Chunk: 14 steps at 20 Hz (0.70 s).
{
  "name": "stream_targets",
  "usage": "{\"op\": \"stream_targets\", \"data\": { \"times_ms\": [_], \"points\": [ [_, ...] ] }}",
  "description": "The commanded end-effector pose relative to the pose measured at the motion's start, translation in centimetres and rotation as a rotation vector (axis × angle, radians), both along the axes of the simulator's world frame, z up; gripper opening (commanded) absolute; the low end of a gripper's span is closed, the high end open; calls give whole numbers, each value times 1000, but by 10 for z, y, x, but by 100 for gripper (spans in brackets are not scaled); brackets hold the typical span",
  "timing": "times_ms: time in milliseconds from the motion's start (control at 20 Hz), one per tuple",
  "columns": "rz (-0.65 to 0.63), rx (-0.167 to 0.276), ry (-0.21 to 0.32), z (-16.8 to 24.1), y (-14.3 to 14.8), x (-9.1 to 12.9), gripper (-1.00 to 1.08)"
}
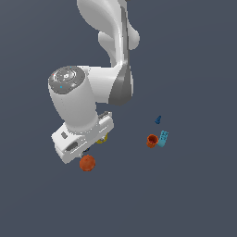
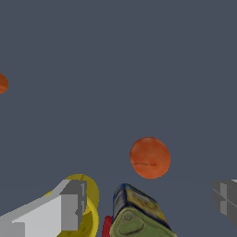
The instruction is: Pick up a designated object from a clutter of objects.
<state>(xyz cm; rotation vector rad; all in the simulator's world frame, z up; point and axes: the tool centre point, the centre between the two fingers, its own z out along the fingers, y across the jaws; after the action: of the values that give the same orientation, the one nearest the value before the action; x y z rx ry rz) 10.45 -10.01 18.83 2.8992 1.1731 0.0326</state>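
Overhead, gripper (image 2: 150,203) with fingers (image 2: 69,206) spread wide, empty, above the green box, beside the orange-red ball (image 2: 149,157).

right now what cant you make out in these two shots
- Gripper: hidden under the hand in the exterior view; in the wrist view the fingers stand apart, partly cut off by the edge.
- Yellow cup: mostly hidden by the hand in the exterior view, by a finger in the wrist view.
- Green box: cut off by the wrist view's edge; mostly hidden in the exterior view.
- Blue cone and blue block: too small for detail.
- Ball: clear of the fingers.
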Motion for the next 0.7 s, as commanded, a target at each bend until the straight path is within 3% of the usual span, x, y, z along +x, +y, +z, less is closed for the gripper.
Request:
{"op": "stream_targets", "data": {
  "times_ms": [0,650],
  "points": [
    [56,-1,4,-14,-7,3,100],
    [286,0,21,-76,-38,11,100]
  ]
}}
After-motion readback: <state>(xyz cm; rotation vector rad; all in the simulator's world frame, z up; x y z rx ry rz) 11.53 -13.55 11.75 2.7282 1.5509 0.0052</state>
